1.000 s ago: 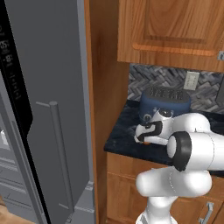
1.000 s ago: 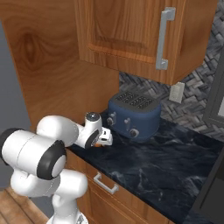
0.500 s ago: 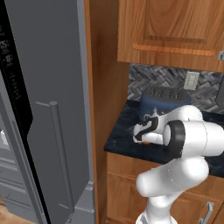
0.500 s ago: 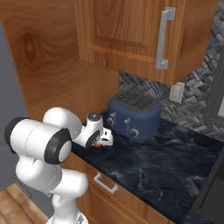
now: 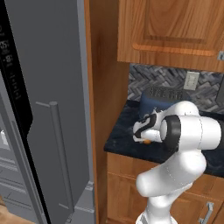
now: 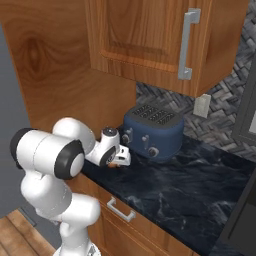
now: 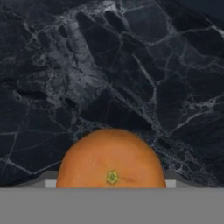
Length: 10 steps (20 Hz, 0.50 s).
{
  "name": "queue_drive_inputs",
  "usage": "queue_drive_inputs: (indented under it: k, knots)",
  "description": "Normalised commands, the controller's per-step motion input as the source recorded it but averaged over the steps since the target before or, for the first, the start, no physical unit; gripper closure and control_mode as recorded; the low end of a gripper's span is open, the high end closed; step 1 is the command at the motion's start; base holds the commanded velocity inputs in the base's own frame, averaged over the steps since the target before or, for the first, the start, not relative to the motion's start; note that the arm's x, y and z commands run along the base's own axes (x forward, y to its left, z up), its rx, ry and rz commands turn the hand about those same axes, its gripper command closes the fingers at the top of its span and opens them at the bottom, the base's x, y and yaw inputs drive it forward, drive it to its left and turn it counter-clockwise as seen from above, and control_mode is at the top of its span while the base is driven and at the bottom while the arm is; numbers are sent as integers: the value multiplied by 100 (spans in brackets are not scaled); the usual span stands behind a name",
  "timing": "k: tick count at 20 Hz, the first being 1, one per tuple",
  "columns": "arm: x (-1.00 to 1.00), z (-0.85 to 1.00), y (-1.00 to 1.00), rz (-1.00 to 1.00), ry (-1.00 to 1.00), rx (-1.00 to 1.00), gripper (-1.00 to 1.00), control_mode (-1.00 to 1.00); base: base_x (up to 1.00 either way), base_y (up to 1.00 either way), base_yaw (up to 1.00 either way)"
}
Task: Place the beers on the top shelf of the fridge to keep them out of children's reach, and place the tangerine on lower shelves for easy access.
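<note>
The tangerine [image 7: 111,159] lies on the dark marble counter [image 7: 131,65], stem end towards the hand camera. My gripper [image 7: 111,183] is down over it, with a pale finger pad [image 7: 49,183] pressed against each side, so it is shut on the fruit. From the left base view the gripper [image 5: 144,136] hangs at the counter's front left, with a sliver of the tangerine [image 5: 147,141] below it. From the right, the gripper [image 6: 120,161] sits just left of the toaster. The fridge [image 5: 48,87] stands to the left with its grey door swung out. The beers, top shelf and lower shelves are out of view.
A blue toaster [image 6: 152,131] stands at the back of the counter [image 6: 190,185], close behind my hand. Wooden cabinets [image 6: 145,35] hang overhead and a wooden side panel [image 5: 103,87] separates counter and fridge. The fridge door's bar handle [image 5: 59,157] juts out at the left.
The fingers have closed in on the tangerine. The arm's elbow has swung a little while the hand stayed over the same spot on the counter.
</note>
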Motion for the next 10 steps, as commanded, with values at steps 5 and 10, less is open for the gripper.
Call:
queue_drive_inputs:
  k: [5, 10]
  knots:
    - [-9, -14, 0, 0, 2, 0, 100, -100, 0, 0, 0]
    - [-55, 27, -16, 4, -16, 4, 100, -100, 0, 0, 0]
